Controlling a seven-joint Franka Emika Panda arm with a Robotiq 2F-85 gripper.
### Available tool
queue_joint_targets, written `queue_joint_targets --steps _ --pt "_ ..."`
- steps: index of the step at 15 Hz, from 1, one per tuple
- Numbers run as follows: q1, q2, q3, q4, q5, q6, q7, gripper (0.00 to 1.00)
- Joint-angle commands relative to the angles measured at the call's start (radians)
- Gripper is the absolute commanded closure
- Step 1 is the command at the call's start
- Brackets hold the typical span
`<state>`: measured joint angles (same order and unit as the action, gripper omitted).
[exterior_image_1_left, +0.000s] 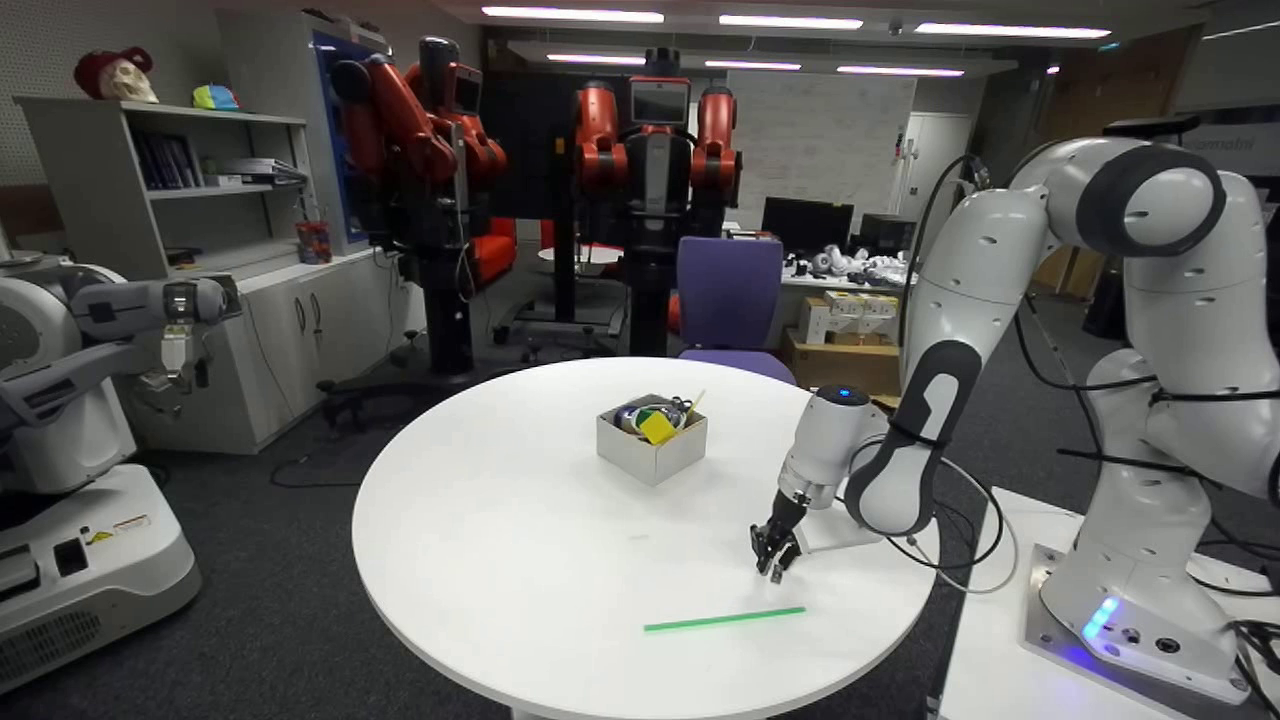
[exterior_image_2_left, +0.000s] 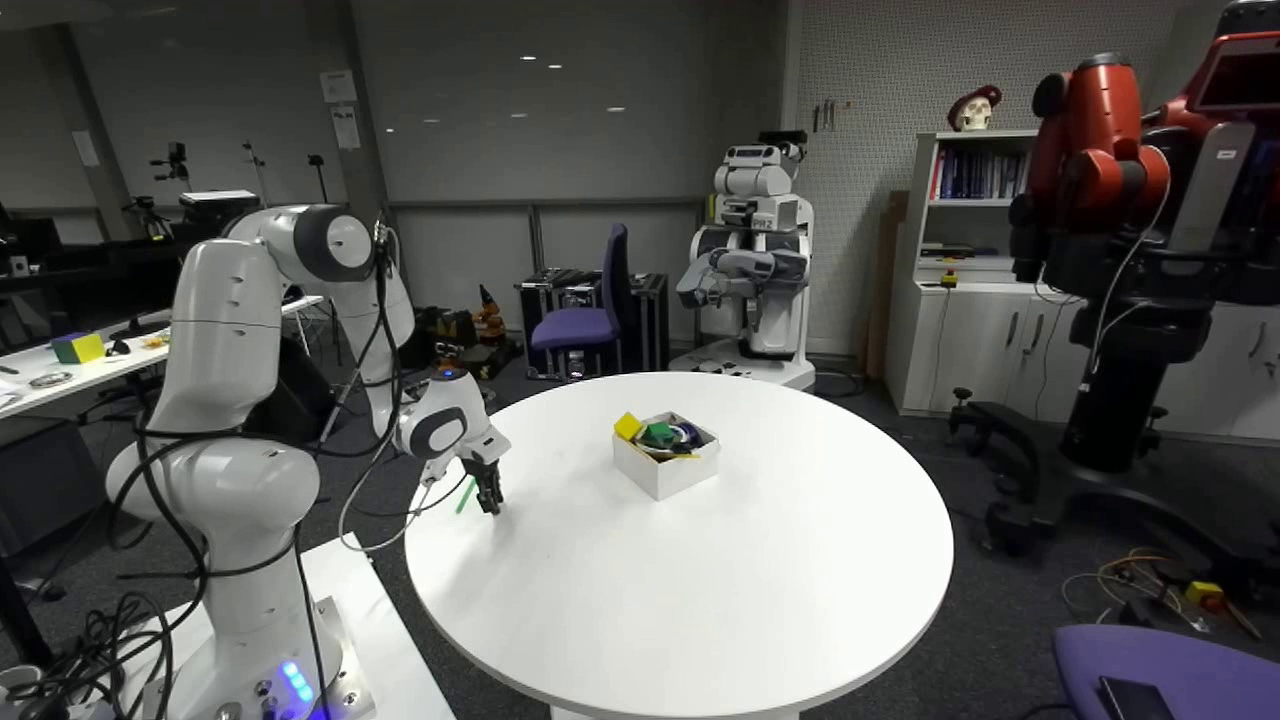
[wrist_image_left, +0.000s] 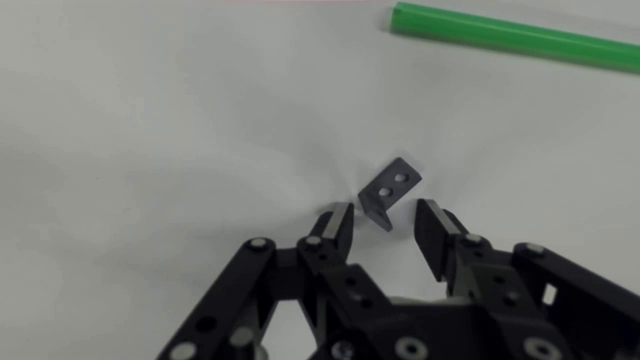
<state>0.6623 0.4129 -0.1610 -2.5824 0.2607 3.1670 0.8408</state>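
In the wrist view a small dark grey L-shaped bracket (wrist_image_left: 395, 185) with two holes sits just past and between my fingertips. My gripper (wrist_image_left: 384, 212) is partly open around its near end, with a gap on the right side; on the left, the bracket's corner comes close to the finger. Both exterior views show the gripper (exterior_image_1_left: 776, 560) (exterior_image_2_left: 490, 495) pointing down, low over the white table (exterior_image_1_left: 520, 560). A green stick (exterior_image_1_left: 725, 619) lies on the table nearby, its end (wrist_image_left: 510, 37) at the wrist view's upper right. In the exterior views the bracket cannot be made out clearly.
A white box (exterior_image_1_left: 630, 452) (exterior_image_2_left: 640, 472) stands on the table, filled with yellow, green and dark items; some poke above its rim. Cables (exterior_image_1_left: 990, 540) loop from the arm at the table's edge. A purple chair (exterior_image_1_left: 730, 300) stands behind the table.
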Motion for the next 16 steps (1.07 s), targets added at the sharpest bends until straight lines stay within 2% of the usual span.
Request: queue_joint_targets --steps 1,2,3,8,16 --pt "0.032 0.002 -0.022 0.011 0.024 -0.012 0.015 0.87" --pt "0.033 0.001 -0.022 0.013 0.024 -0.012 0.019 0.96" --pt "0.035 -0.002 -0.023 0.012 0.023 -0.011 0.021 0.99" --pt "0.043 -0.025 -0.041 0.004 0.024 0.001 0.031 0.99" --pt "0.041 -0.098 -0.119 0.016 0.013 -0.003 0.095 0.99"
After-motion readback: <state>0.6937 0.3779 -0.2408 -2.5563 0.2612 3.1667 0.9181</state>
